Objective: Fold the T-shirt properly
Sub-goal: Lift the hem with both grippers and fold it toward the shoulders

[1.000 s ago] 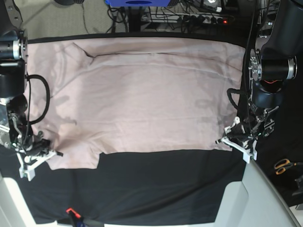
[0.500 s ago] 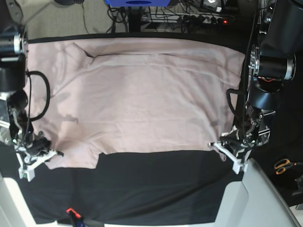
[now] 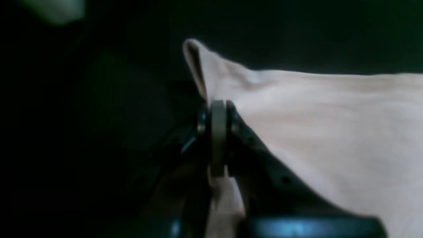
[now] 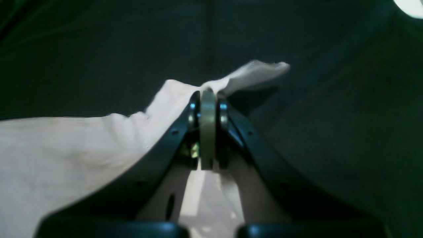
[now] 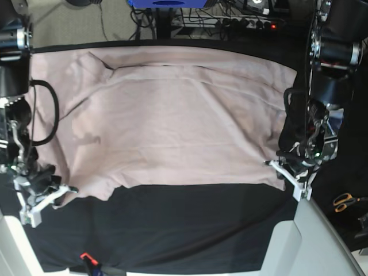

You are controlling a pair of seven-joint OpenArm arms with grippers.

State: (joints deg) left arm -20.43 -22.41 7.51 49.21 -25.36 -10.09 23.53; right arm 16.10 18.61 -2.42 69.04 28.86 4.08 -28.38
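Orange-handled scissors point(image 5: 345, 202) lie at the far right edge, cables point(image 5: 230, 20) trail beyond the black cloth point(image 5: 190, 230) covering the tabletop. The pink T-shirt point(image 5: 172, 115) lies spread flat — each near corner pinched: left end effector point(image 5: 293, 181) clamped on the right corner, right end effector point(image 5: 43, 195) clamped on the left.
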